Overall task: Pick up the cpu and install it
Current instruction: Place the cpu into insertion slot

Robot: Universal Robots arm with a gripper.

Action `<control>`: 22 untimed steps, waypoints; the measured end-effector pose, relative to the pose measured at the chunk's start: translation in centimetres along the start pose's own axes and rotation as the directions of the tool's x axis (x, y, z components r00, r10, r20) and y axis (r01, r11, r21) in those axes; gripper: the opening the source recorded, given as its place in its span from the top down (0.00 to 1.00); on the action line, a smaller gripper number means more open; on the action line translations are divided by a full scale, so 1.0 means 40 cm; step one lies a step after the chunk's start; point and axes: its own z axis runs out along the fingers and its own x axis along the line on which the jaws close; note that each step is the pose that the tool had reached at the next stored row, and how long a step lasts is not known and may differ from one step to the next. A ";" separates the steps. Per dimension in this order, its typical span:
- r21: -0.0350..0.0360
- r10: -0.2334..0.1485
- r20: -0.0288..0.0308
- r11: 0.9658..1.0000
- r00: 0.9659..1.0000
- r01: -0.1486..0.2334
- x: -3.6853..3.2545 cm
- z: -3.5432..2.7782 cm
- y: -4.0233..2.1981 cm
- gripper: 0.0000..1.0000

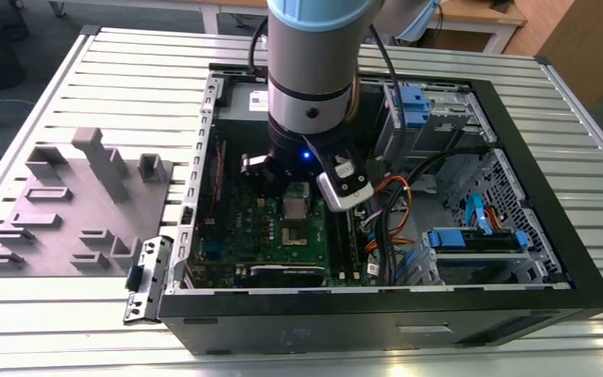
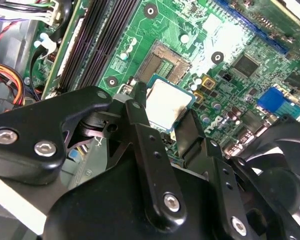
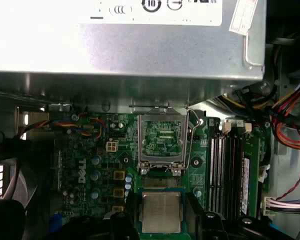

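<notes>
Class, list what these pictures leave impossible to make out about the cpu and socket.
Underside of the cpu: both wrist views, hidden by its own metal top.
Contacts of the socket: first wrist view, too small.
Gap beneath the cpu: second wrist view, hidden by the fingers.

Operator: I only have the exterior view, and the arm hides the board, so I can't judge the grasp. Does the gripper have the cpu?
Observer: Yes. In both wrist views the cpu sits clamped between the black fingers of the gripper, with its silver top facing the cameras.
Operator: Is it seated in the socket?
Observer: No. In the second wrist view the socket holds no chip, and the cpu is held off to one side of it, over the green motherboard.
</notes>
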 end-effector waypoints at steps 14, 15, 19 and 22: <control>0.001 0.013 0.001 1.000 1.000 -0.013 0.001 0.056 -0.017 0.53; 0.000 0.015 0.001 1.000 1.000 -0.015 0.001 0.061 -0.017 0.53; 0.001 0.031 0.001 1.000 1.000 -0.031 0.000 0.079 -0.017 0.53; 0.001 0.038 0.001 0.999 0.999 -0.038 0.000 0.085 -0.019 0.53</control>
